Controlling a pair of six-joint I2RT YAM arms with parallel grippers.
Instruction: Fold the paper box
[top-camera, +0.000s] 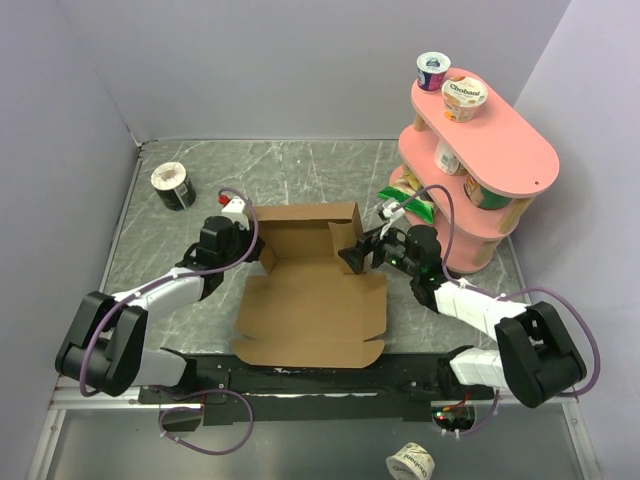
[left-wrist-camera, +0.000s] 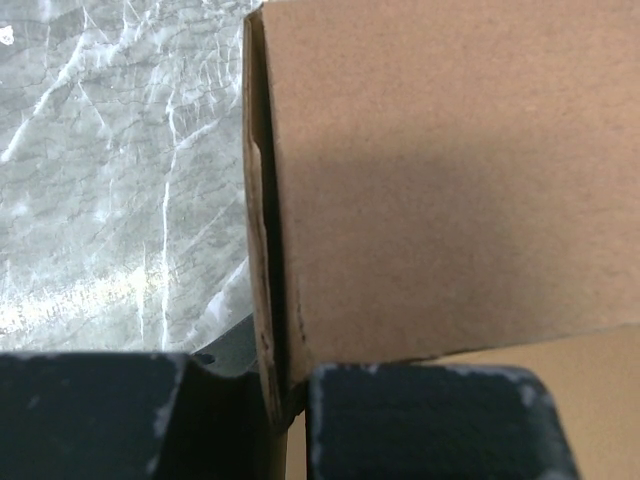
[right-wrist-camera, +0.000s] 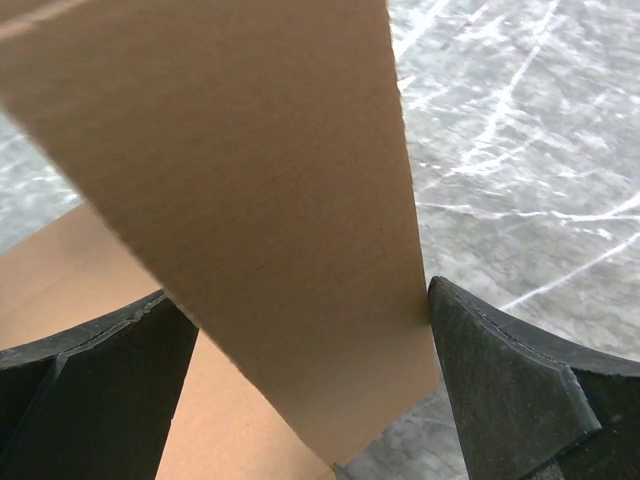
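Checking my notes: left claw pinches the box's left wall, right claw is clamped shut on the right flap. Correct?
No. The left claw pinches the box's left wall, but the right claw is open, fingers wide astride the right flap, as the right wrist view shows.

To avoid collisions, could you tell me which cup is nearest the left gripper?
The black cup at the table's far left; the rest are on the pink shelf or past the near edge.

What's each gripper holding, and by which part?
The left gripper pinches the paper box by its upright wall at the left end; the right gripper straddles a flap, open.
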